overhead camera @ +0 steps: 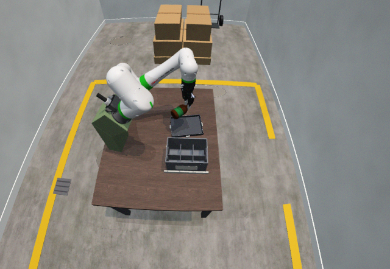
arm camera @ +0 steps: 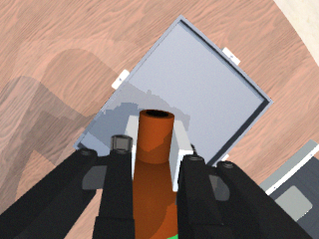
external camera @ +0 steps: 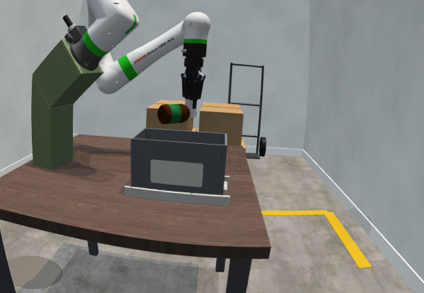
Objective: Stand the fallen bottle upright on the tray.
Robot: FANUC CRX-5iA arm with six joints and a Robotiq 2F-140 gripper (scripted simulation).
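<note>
The brown bottle (overhead camera: 179,111) with a green label band hangs on its side in the air, above the far left corner of the grey tray (overhead camera: 186,125). My gripper (overhead camera: 189,102) is shut on the bottle's neck and points down. In the exterior view the bottle (external camera: 173,113) lies level above the crate, with my gripper (external camera: 193,111) at its right end. In the wrist view my fingers clamp the bottle neck (arm camera: 155,138) over the tray (arm camera: 182,96). The dark crate (overhead camera: 186,154) with dividers stands in front of the tray.
The crate (external camera: 178,162) sits in a white bracket near the table's right edge and hides the tray in the exterior view. The green robot pedestal (overhead camera: 111,128) stands at the table's left. Cardboard boxes (overhead camera: 182,33) and a hand truck (overhead camera: 212,0) stand behind the table.
</note>
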